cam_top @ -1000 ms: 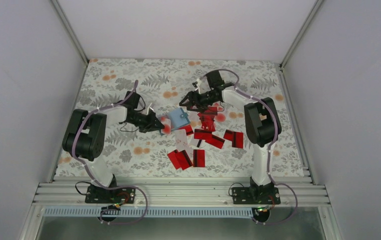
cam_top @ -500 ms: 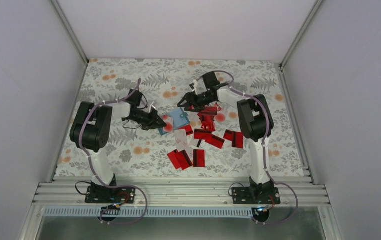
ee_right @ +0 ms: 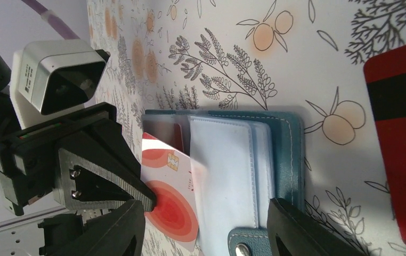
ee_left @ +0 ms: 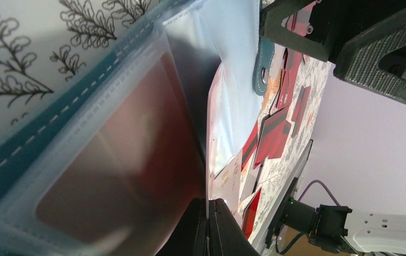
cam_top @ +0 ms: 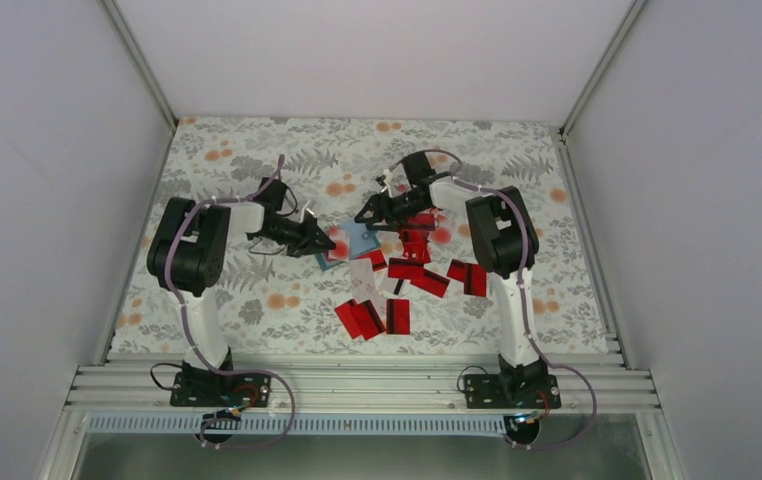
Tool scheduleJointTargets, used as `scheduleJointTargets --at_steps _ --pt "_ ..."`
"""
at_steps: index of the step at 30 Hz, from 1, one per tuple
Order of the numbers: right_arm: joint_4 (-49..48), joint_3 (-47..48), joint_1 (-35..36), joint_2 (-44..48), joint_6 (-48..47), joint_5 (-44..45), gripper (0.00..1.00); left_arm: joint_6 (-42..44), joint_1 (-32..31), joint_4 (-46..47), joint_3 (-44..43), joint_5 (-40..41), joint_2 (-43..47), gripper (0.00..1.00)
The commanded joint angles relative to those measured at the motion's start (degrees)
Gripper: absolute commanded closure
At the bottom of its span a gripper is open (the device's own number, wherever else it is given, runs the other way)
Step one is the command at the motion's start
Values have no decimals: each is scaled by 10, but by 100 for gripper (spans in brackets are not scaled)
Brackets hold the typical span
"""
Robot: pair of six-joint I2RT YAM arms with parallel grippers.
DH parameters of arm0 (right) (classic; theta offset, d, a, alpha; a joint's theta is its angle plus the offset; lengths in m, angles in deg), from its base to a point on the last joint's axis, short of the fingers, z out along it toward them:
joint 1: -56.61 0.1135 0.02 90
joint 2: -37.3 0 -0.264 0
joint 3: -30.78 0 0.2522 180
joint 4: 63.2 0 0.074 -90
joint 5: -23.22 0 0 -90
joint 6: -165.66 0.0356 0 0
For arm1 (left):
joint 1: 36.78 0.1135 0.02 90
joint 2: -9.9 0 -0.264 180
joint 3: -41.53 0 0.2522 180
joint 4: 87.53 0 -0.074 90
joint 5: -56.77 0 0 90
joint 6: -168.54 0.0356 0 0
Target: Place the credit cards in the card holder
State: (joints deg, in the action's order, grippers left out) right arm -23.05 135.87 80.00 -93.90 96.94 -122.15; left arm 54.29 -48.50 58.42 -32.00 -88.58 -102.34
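I see left hand [ee_left: 207,228] clamped on credit card [ee_right: 171,205], its edge at card holder [ee_right: 289,160] sleeve; right hand [ee_right: 206,216] part-open astride holder, holding nothing, probably for steadying.

The card holder [cam_top: 356,238] lies mid-table [cam_top: 257,160]. At its 9 o'clock the left gripper [cam_top: 326,243] pinches a single card [ee_right: 171,205] whose far edge meets the holder's sleeves; the right gripper [cam_top: 364,215] hangs at 12 o'clock, and loose credit cards [cam_top: 412,270] spread from 3 to 6 o'clock
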Motion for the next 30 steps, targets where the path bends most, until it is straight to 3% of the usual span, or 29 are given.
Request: scheduleJointTargets --at_steps 1,14,30 --pt "8 3 7 -23 -16 5 41 1 5 15 -17 2 -16 98" --pt "-6 -54 17 -4 -13 -8 43 -55 13 74 -19 9 -33 98" --pt "-20 -75 28 7 -8 -21 43 -34 11 69 -14 4 -46 98"
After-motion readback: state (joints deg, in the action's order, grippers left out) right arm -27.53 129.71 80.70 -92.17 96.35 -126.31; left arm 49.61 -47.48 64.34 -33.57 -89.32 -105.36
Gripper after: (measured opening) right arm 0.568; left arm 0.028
